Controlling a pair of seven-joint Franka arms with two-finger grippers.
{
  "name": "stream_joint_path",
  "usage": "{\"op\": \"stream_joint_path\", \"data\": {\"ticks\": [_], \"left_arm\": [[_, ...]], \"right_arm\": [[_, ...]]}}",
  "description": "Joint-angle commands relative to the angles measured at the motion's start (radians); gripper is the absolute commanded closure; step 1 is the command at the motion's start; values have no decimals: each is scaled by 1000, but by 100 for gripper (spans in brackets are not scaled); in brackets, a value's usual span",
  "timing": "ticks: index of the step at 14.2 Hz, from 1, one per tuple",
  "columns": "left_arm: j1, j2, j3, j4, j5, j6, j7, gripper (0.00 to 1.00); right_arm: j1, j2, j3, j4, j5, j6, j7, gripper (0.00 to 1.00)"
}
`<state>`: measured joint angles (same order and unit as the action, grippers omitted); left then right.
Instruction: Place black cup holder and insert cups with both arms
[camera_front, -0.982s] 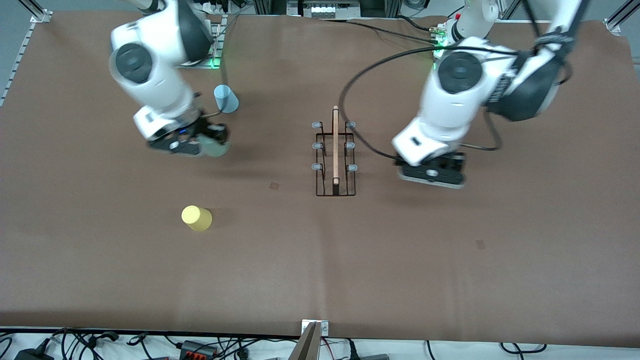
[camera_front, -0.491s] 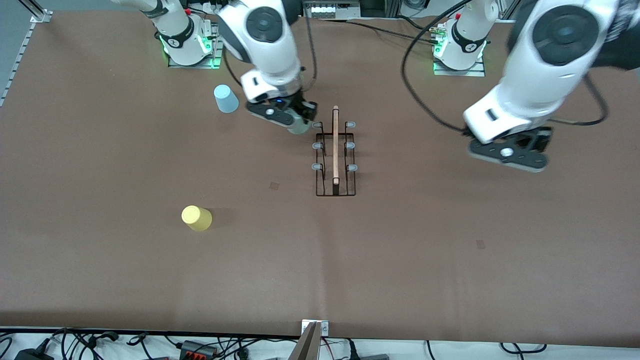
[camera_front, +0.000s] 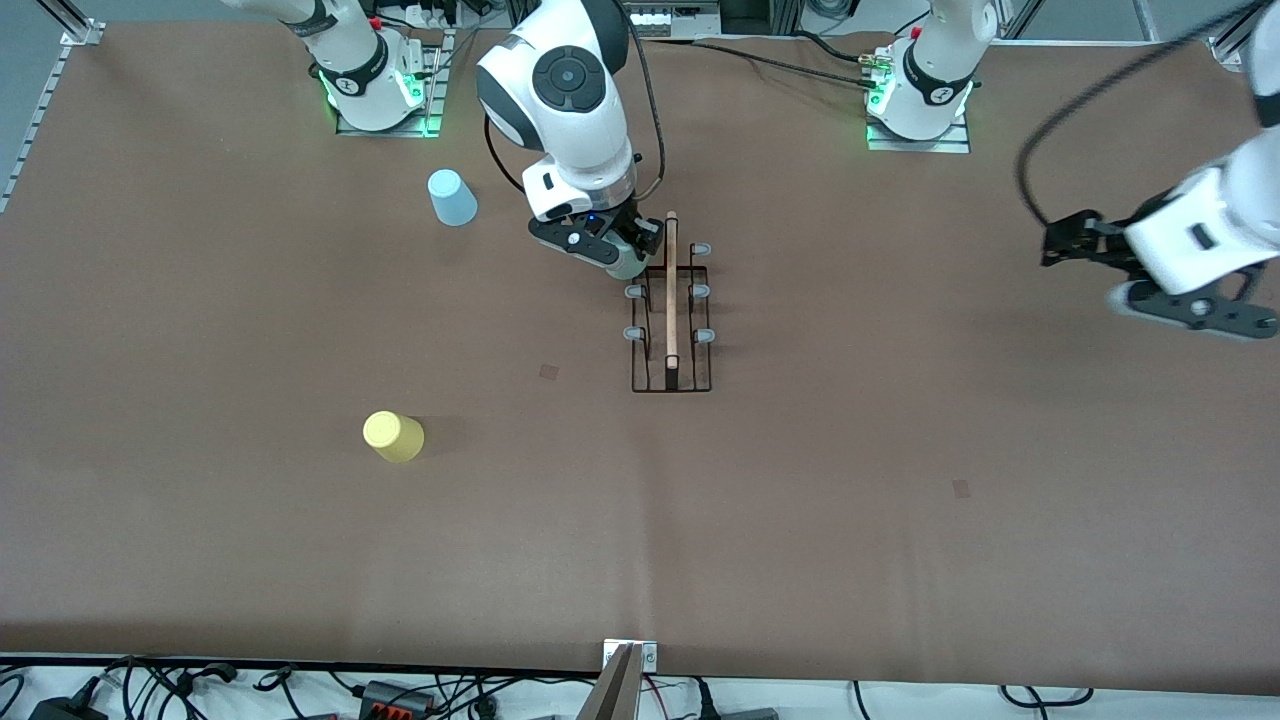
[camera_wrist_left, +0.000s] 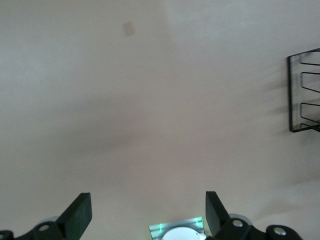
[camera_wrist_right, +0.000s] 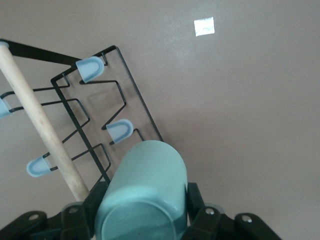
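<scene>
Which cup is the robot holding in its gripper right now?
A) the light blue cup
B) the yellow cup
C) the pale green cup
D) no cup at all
C: the right gripper is shut on the pale green cup over the black cup holder, while the yellow cup and the light blue cup stand on the table.

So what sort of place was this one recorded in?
Most likely a robotics lab bench: two bolted-down arm bases with green lights, a brown mat over the table, aluminium framing at the corners, and loose cables along the edge.
</scene>
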<state>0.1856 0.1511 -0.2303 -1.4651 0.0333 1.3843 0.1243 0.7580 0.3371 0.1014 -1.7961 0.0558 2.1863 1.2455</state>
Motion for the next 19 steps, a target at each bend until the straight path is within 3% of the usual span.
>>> {"op": "stream_joint_path", "data": {"ticks": [1, 4, 6, 7, 8, 10, 14, 19], "left_arm": [[-147, -148, 198, -177, -38, 98, 3, 0], [-184, -237, 281, -334, -70, 307, -12, 0], [-193, -234, 296, -339, -78, 317, -8, 0], [-195, -229, 287, -333, -75, 315, -8, 0], [-195, -225, 282, -319, -76, 297, -6, 0], [-187, -205, 284, -267, -76, 266, 0, 0], [-183, -200, 285, -253, -76, 259, -2, 0], [-183, -200, 290, -245, -76, 248, -2, 0]], "right_arm": [[-3, 22, 30, 21, -11, -3, 23, 84], [9, 31, 30, 12, -23, -3, 25, 84], [9, 42, 30, 14, -39, -3, 23, 81], [4, 43, 30, 14, -39, -3, 23, 48], [-3, 43, 30, 14, -37, -2, 22, 0], [-19, 39, 26, 20, -37, -2, 6, 0], [-126, -3, 26, 11, -40, -20, -82, 0], [-409, -50, 20, 0, -45, -97, -537, 0]]}}
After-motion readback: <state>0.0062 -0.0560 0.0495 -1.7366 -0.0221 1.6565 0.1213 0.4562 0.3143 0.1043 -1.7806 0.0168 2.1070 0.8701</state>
